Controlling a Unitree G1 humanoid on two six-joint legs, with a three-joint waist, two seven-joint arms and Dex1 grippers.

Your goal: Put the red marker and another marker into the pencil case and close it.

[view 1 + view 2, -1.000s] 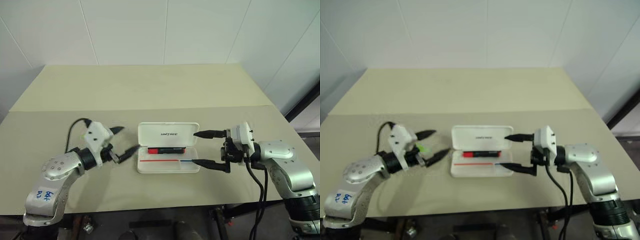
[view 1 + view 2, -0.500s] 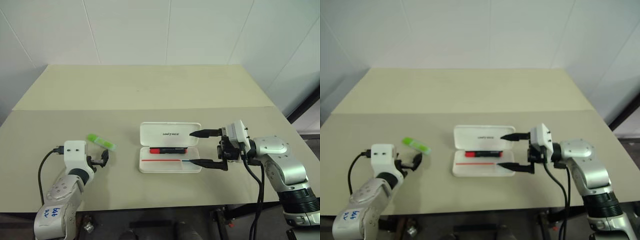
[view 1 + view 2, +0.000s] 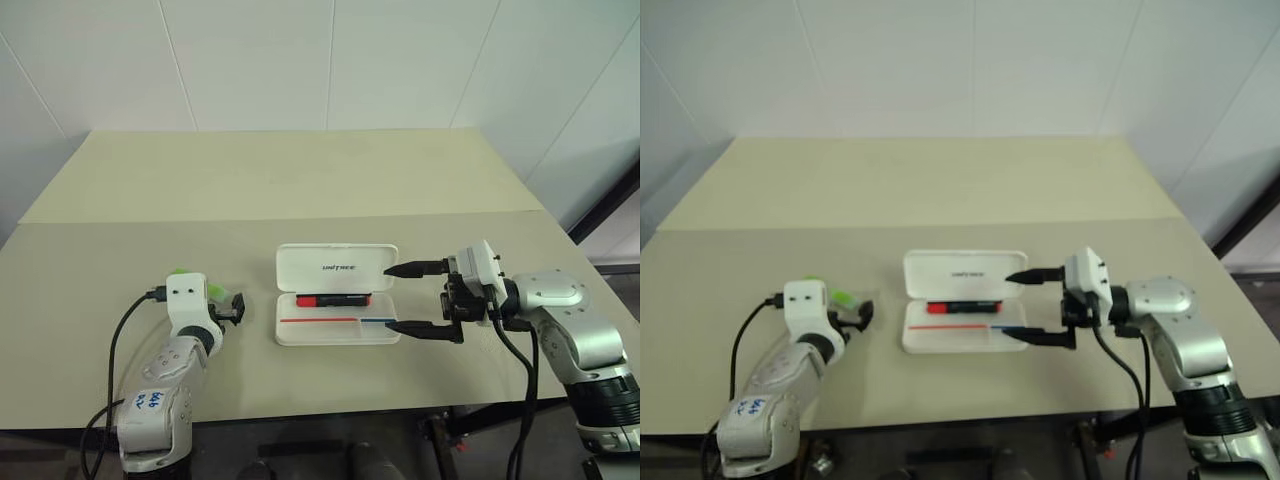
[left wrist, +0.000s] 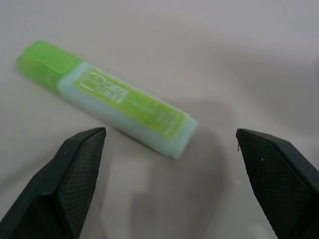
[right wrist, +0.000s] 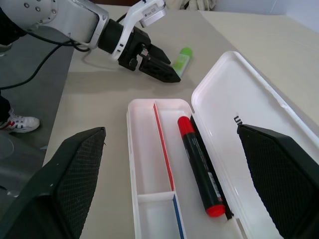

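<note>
Green marker (image 4: 107, 103), flat on the bench toward its left edge, now lies just ahead of the left gripper (image 4: 169, 164), which has swung down spread wide, while the red marker (image 5: 199, 167) already rests inside the open pencil case (image 3: 337, 271) beside the spread right gripper (image 3: 408, 297).

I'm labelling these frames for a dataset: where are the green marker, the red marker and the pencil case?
green marker (image 4: 119, 102): left wrist view, middle of its barrel.
red marker (image 5: 199, 167): right wrist view, dark barrel, lying in the open case.
pencil case (image 3: 337, 266): left eye view, inside of the raised lid.
</note>
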